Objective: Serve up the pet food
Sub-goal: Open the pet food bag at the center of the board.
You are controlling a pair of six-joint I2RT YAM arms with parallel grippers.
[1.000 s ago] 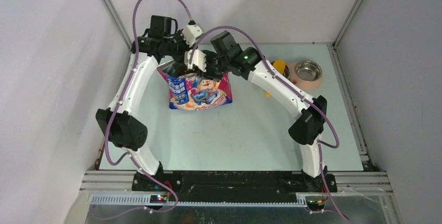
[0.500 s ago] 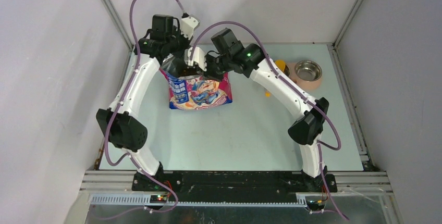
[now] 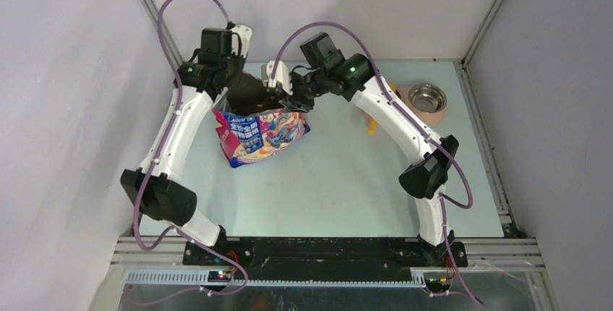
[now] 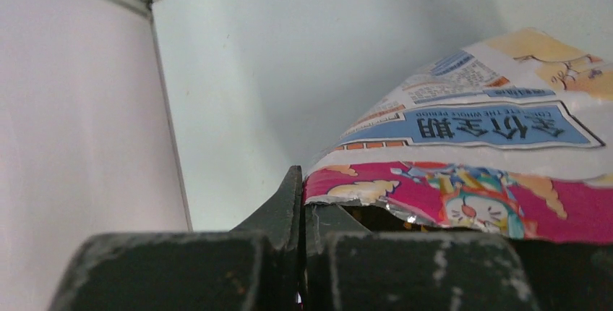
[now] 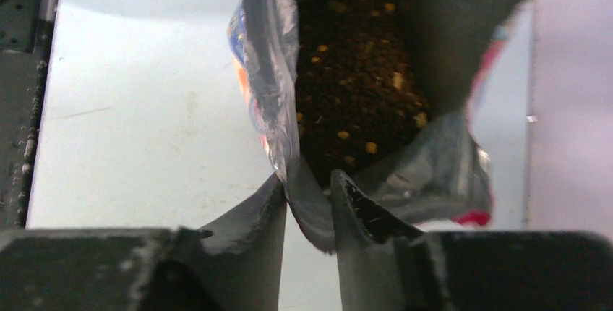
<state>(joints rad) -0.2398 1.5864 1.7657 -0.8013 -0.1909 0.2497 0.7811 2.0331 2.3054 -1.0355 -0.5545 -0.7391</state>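
The pink-and-blue printed bag (image 3: 262,134) lies tilted on the table at the back left, its mouth pulled open. Dark brown pet food (image 5: 354,87) fills the inside, speckled with a few yellow bits; in the top view it shows as a dark patch (image 3: 254,98). My left gripper (image 3: 230,97) is shut on the bag's left rim; in its wrist view the jaws (image 4: 302,189) pinch the torn pink edge of the bag (image 4: 470,145). My right gripper (image 3: 292,101) is partly open around the opposite rim, the silver film of the bag (image 5: 271,72) between its fingers (image 5: 307,189).
A steel bowl (image 3: 427,98) in a pink holder stands at the back right. A yellow scoop (image 3: 373,121) shows partly behind my right arm. The enclosure's walls and corner post (image 3: 152,7) are close behind the left arm.
The left gripper closed on the bag's rim. The left arm moved left, dragging the bag left and tilting it, and its mouth now gapes wider.
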